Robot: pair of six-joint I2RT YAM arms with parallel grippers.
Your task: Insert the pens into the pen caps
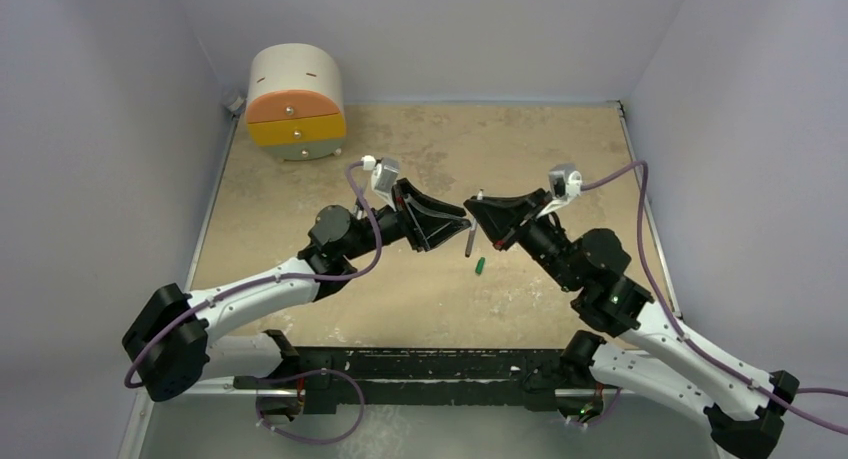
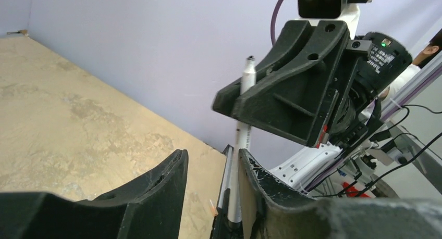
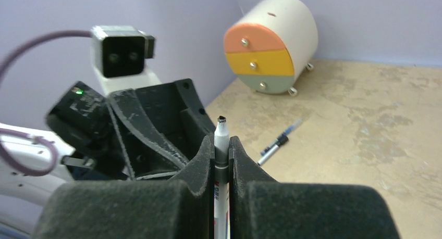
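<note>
My right gripper (image 1: 474,208) is shut on a white-barrelled pen (image 3: 221,132) and holds it upright above the middle of the table. The pen's lower end (image 1: 469,241) hangs below the fingers. My left gripper (image 1: 455,222) faces it, open and empty. In the left wrist view the held pen (image 2: 241,140) stands in the gap of the left gripper (image 2: 211,156), close against its right finger (image 2: 266,189). A green cap (image 1: 480,266) lies on the table just below both grippers. A second pen (image 3: 279,141), blue with a dark section, lies on the table beyond. The other caps are not in view.
A round drawer unit (image 1: 296,101) with orange, yellow and grey fronts stands at the back left, also in the right wrist view (image 3: 271,43). Purple walls enclose the table on three sides. A small pale orange piece (image 2: 212,210) lies on the table near its right edge.
</note>
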